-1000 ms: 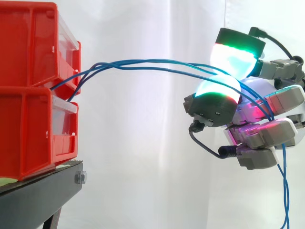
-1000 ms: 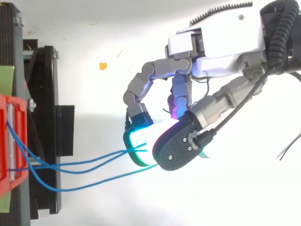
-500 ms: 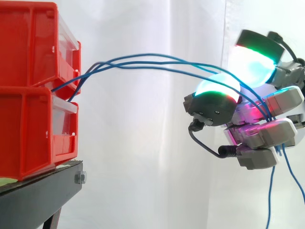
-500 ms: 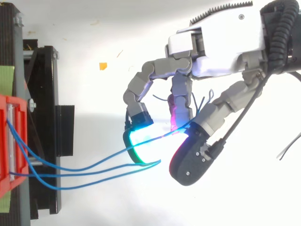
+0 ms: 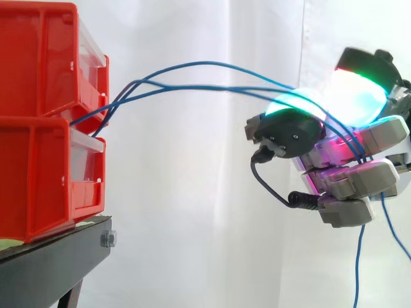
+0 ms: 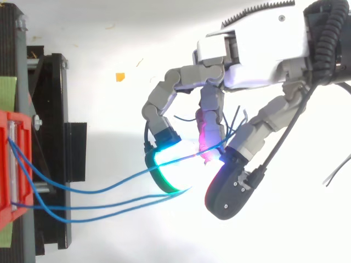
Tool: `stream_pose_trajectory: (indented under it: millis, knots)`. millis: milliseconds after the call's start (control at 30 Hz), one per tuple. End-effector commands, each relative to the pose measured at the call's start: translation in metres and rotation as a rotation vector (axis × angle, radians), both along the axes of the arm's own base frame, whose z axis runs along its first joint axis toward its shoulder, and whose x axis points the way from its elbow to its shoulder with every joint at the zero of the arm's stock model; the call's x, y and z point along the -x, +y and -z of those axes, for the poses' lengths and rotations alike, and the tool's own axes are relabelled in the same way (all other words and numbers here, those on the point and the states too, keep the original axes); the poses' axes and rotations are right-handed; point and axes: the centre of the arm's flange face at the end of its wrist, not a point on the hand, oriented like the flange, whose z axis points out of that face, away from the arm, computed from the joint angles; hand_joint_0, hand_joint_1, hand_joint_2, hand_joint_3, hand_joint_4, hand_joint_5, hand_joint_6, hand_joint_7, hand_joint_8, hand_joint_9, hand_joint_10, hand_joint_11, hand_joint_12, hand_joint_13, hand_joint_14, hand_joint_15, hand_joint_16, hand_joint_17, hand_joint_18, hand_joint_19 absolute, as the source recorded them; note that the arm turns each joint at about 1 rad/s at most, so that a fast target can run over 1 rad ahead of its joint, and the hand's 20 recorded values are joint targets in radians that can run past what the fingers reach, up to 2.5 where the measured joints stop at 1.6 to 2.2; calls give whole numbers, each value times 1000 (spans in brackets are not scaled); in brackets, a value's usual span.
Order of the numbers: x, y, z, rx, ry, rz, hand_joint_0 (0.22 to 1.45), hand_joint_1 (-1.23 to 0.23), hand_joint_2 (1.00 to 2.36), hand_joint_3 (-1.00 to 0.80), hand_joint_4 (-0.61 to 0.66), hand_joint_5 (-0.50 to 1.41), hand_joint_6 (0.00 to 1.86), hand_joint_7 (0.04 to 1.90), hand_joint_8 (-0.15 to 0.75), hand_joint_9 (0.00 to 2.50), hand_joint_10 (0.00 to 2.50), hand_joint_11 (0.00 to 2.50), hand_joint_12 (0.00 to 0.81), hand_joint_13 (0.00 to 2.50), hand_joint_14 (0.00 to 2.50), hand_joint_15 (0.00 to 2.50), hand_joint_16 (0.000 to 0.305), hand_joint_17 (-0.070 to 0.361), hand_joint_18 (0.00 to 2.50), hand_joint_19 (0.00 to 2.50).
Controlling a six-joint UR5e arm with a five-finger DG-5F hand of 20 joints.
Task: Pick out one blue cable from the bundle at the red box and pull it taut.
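Blue cables (image 5: pixel 205 63) arc slack from the red bins' (image 5: pixel 38 128) edge — fingers (image 6: pixel 155 107) spread apart, pinching none.

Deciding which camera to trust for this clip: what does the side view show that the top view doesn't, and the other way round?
Side view: two red bins stacked on the black stand, the blue cables arching up from where the bins meet, and loose cable ends hanging below the hand. Top view: the cables fan out sideways between bin and hand, and a small orange scrap lies apart from the stand. Both: the cables run in slack curves from the bins to the hand, so none is taut yet.
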Motion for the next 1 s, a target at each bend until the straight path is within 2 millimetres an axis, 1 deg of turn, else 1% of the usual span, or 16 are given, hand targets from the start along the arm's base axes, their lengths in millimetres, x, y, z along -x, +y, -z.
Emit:
stream_pose_trajectory:
  millis: [0, 33, 67, 100, 133, 333, 367, 400, 467, 500, 567, 733, 867, 967]
  knots:
    - [0, 0, 0, 1, -1, 0, 717, -975, 1000, -500, -59, -119, 951, 1021, 247, 1365, 23, 817, 309, 1237, 26, 702, 40, 91, 1006, 690]
    - [0, 0, 1, 1, 1, 0, 638, -945, 1000, -500, 29, -120, 944, 913, 255, 1347, 25, 826, 317, 1221, 28, 704, 41, 93, 988, 702]
    - [0, -1, 1, 1, 1, 1, 601, -921, 1000, -500, 54, -119, 939, 880, 259, 1345, 25, 813, 319, 1225, 26, 711, 42, 94, 990, 711]
    - [0, 0, 1, 1, 1, 0, 541, -852, 1000, -500, 76, -116, 932, 838, 271, 1365, 25, 802, 337, 1241, 24, 701, 44, 99, 1008, 706]
    - [0, -1, 0, 1, -1, 1, 503, -795, 1000, -500, 90, -110, 915, 862, 277, 1396, 23, 795, 351, 1253, 25, 692, 47, 105, 1027, 700]
    - [0, -1, 1, 1, 1, 1, 461, -625, 1000, -500, 130, -84, 856, 920, 293, 1468, 23, 764, 361, 1280, 24, 674, 51, 114, 1063, 691]
    - [0, -1, 1, 1, 1, 1, 461, -581, 1000, -500, 118, -81, 849, 923, 290, 1468, 24, 767, 360, 1282, 23, 676, 51, 114, 1063, 690]
    - [0, 0, 1, 1, 1, 0, 469, -544, 1000, -500, 118, -82, 848, 918, 294, 1479, 25, 768, 357, 1286, 24, 678, 50, 113, 1058, 693]
    - [0, -1, 1, 1, 1, 1, 531, -492, 1000, -500, 105, -80, 841, 950, 273, 1480, 25, 775, 339, 1266, 25, 686, 46, 103, 1015, 727]
    - [0, 0, 1, 1, 1, 0, 560, -492, 1000, -500, 95, -79, 842, 970, 267, 1484, 26, 795, 330, 1268, 26, 694, 44, 100, 1003, 737]
    - [0, -1, 1, 1, 1, 1, 579, -536, 1000, -500, 71, -78, 849, 989, 267, 1482, 26, 798, 329, 1264, 26, 697, 44, 99, 1000, 743]
    - [0, -1, 0, 1, -1, 1, 588, -658, 1015, -312, 46, -73, 894, 998, 276, 1488, 27, 798, 329, 1259, 24, 693, 44, 98, 998, 737]
    - [0, -1, 1, 1, 1, 1, 588, -705, 1019, -239, 23, -63, 903, 1028, 279, 1502, 25, 811, 328, 1262, 25, 695, 43, 98, 1005, 729]
    - [0, -1, 0, 1, -1, 1, 589, -741, 1018, -203, 23, -58, 899, 1054, 293, 1513, 26, 802, 343, 1281, 24, 687, 47, 105, 1041, 704]
